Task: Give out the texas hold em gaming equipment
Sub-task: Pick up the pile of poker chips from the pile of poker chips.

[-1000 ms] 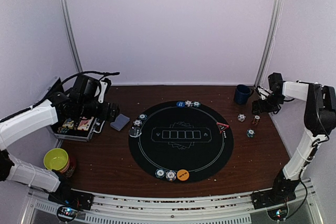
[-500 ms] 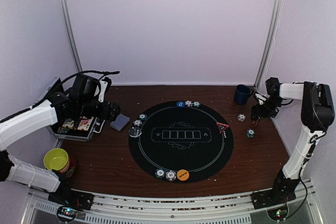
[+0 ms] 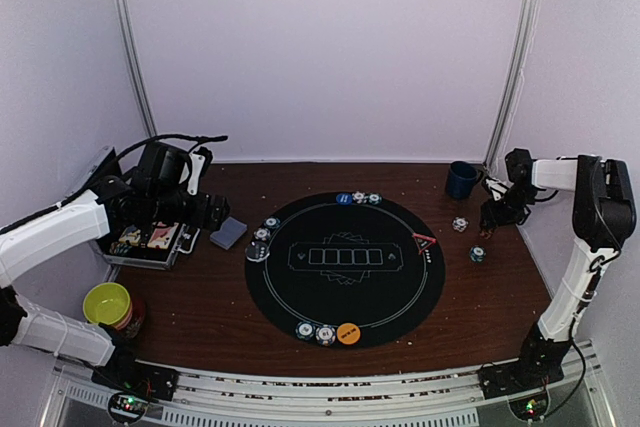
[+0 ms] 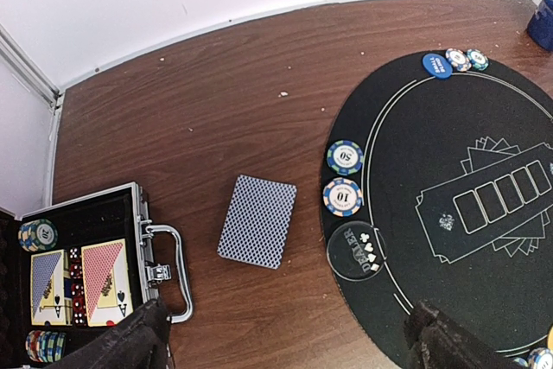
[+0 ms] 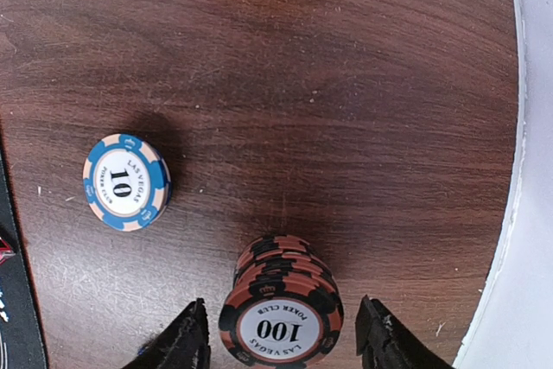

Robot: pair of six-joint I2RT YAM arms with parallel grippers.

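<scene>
Right wrist view gives you the clearest read: your right gripper [image 5: 283, 339] straddles the stack of red-and-black 100 chips [image 5: 281, 300] on the table [image 5: 346, 84]. Its jaws are parted with a thin gap on each side, not gripping. A blue 10 chip [image 5: 126, 181] lies nearby, not touching the stack. Your left gripper [image 4: 289, 347] hangs spread wide and empty, near the deck of cards [image 4: 257, 220] beside the black mat [image 4: 449, 127].

Pale lilac walls [image 3: 320, 47] fill the upper frame – two metal corner posts [image 3: 131, 57] rise behind a dark wooden table [image 3: 200, 297], softly lit
</scene>
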